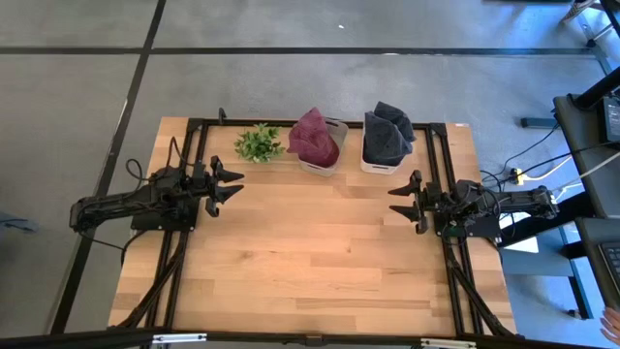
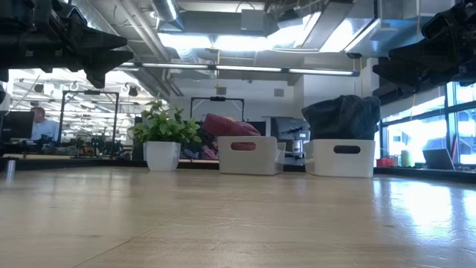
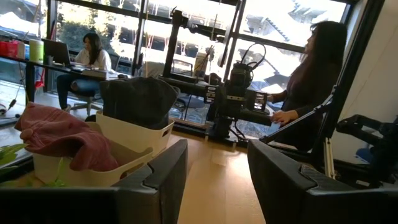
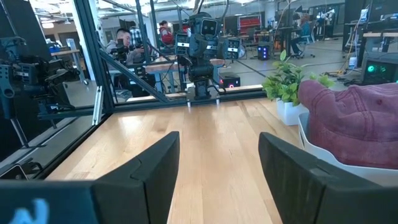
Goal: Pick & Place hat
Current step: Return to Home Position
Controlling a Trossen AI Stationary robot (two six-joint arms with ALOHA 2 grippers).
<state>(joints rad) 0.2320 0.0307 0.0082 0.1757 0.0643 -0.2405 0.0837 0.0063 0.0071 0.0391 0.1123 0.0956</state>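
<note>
A maroon hat [image 1: 315, 138] sits heaped in a white bin [image 1: 334, 166] near the table's far edge; it also shows in the left wrist view [image 3: 59, 140] and the right wrist view [image 4: 357, 124]. A dark grey hat [image 1: 387, 134] fills a second white bin [image 1: 383, 167] to its right. My left gripper [image 1: 235, 186] hovers open over the table's left side, pointing right. My right gripper [image 1: 397, 202] hovers open over the right side, pointing left. Neither touches anything.
A small potted plant [image 1: 258, 143] stands left of the maroon hat's bin. Black frame rails [image 1: 194, 145] run along the table's left and right sides. The wooden table's middle and near part [image 1: 310, 262] lies bare. People sit at desks in the room beyond.
</note>
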